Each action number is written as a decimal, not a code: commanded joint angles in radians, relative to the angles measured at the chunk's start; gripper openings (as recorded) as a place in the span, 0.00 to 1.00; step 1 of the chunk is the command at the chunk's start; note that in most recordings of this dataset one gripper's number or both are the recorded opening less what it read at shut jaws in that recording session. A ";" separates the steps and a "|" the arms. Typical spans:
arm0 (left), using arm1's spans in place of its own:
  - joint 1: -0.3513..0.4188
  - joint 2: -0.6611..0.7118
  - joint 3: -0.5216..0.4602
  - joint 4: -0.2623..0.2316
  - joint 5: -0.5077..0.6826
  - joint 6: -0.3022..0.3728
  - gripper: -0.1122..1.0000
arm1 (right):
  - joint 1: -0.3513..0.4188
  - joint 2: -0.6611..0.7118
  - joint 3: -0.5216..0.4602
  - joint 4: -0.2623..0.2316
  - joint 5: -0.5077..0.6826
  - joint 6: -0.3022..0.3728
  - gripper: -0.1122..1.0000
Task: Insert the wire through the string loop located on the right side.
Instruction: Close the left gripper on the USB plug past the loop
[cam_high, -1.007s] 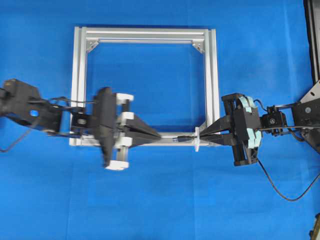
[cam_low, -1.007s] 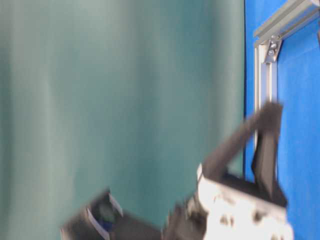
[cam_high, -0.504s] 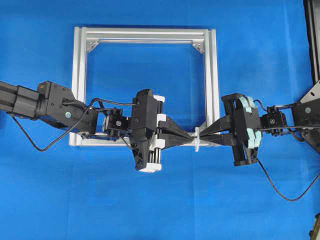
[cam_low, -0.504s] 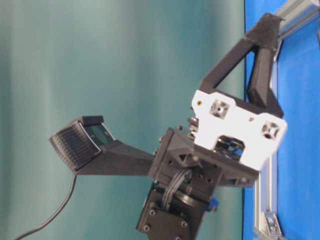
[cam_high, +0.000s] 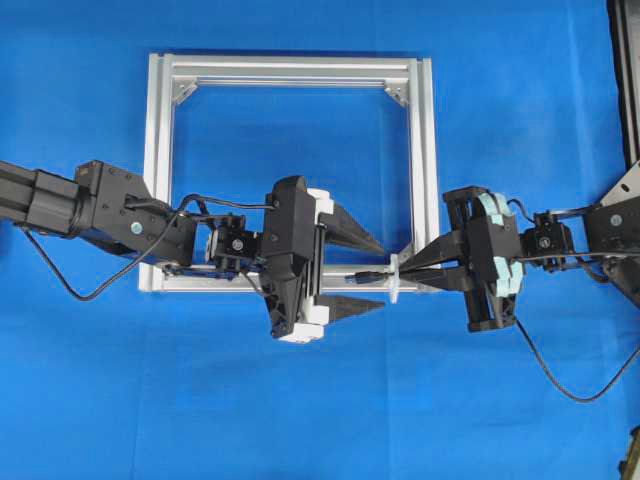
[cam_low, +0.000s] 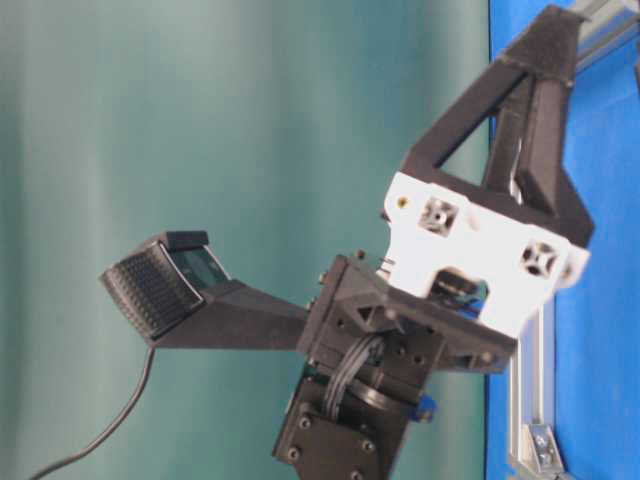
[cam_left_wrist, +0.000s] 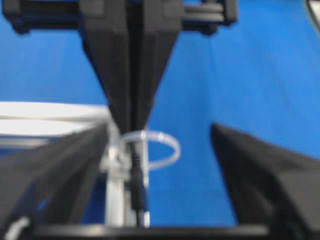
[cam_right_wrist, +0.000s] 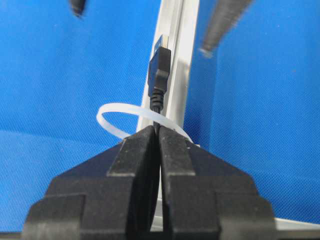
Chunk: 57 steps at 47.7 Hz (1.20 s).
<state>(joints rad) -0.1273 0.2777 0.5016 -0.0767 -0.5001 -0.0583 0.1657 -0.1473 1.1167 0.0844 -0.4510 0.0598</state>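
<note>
On the blue table (cam_high: 520, 90), near the front right corner of the aluminium frame (cam_high: 160, 170), we see both arms meeting at the loop. Left gripper (cam_high: 372, 276) has its jaws spread wide, one finger either side of the front rail; half a second ago they were pinched shut, so that's an opening to grasp. Right gripper (cam_right_wrist: 159, 135) jaws clamped together on the wire (cam_right_wrist: 159, 75), plug poking through the string loop (cam_right_wrist: 117, 116) toward the left arm, likely a handover so the left can pull it through. Right arm unchanged.
</note>
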 joint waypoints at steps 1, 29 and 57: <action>0.003 -0.018 -0.017 0.002 -0.005 -0.002 0.88 | 0.000 -0.006 -0.017 0.000 -0.011 -0.002 0.07; 0.008 0.081 -0.012 0.002 -0.009 -0.012 0.89 | -0.002 -0.006 -0.017 -0.002 -0.011 -0.002 0.07; 0.009 0.083 -0.014 0.002 -0.008 -0.015 0.88 | -0.002 -0.006 -0.017 0.000 -0.008 -0.002 0.07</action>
<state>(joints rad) -0.1212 0.3774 0.5001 -0.0782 -0.5016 -0.0721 0.1657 -0.1473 1.1167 0.0844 -0.4510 0.0598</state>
